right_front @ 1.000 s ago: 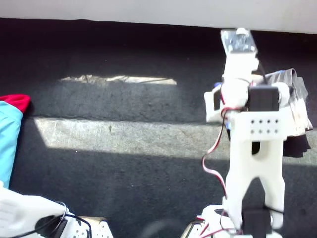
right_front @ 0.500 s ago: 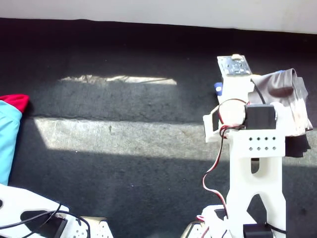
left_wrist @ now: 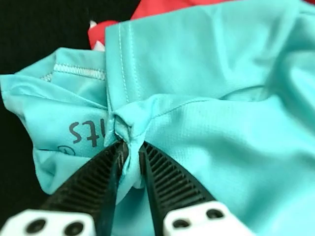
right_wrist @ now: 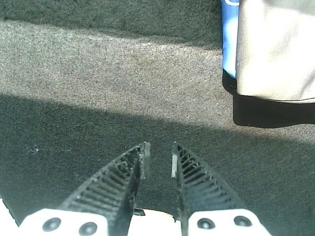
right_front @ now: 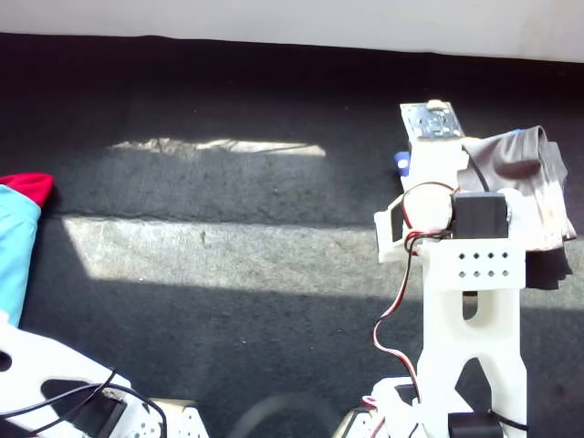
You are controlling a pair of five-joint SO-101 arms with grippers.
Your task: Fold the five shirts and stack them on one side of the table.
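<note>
Turquoise shirt (left_wrist: 206,88), a smooth hemmed knit, lies left on the dark felt table (right_front: 228,301), 1 bunched fold clamped in the ribbed left gripper (left_wrist: 132,152); the right gripper (right_wrist: 160,160) hangs slightly parted near a folded grey shirt (right_wrist: 275,49).

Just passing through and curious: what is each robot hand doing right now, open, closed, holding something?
Left hand: closed on a fold of the turquoise shirt.
Right hand: slightly open, empty, over the dark table.
</note>
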